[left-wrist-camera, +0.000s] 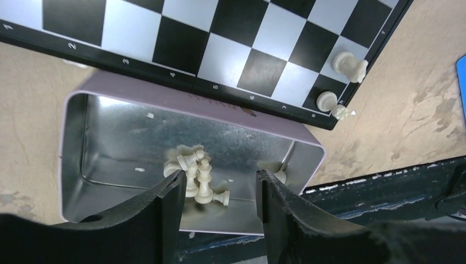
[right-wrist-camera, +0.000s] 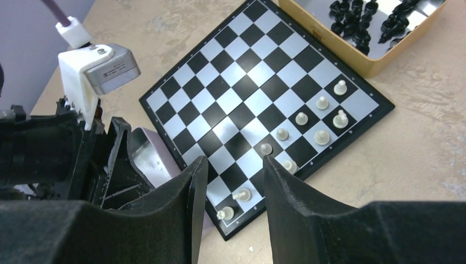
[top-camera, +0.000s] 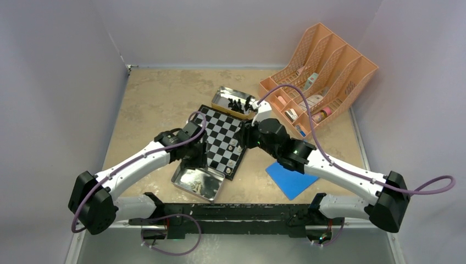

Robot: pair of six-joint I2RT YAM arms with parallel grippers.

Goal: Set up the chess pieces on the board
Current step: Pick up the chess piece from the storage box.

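Toward the left of the overhead view, the left gripper (left-wrist-camera: 220, 177) is held above an open silver tin (left-wrist-camera: 82, 143), which lies just beside the lower edge of the board (top-camera: 218, 137). Its jaws are spread apart and nothing is gripped. A small heap of white pieces (left-wrist-camera: 196, 177) is seen on the tin's floor, below the jaws. At the centre, the board is laid at a tilt on the tan table (top-camera: 148, 104). More white pieces (right-wrist-camera: 301, 117) are stood in two short rows along its right-hand edge. A gold tin (right-wrist-camera: 384, 60) of black pieces (right-wrist-camera: 357, 22) is placed at the board's upper corner. The right gripper (right-wrist-camera: 235, 163) is held over the board's right side, jaws parted and empty. Further right, a blue square (top-camera: 291, 179) is laid flat, and an orange file rack (top-camera: 324, 66) is set at the upper right.
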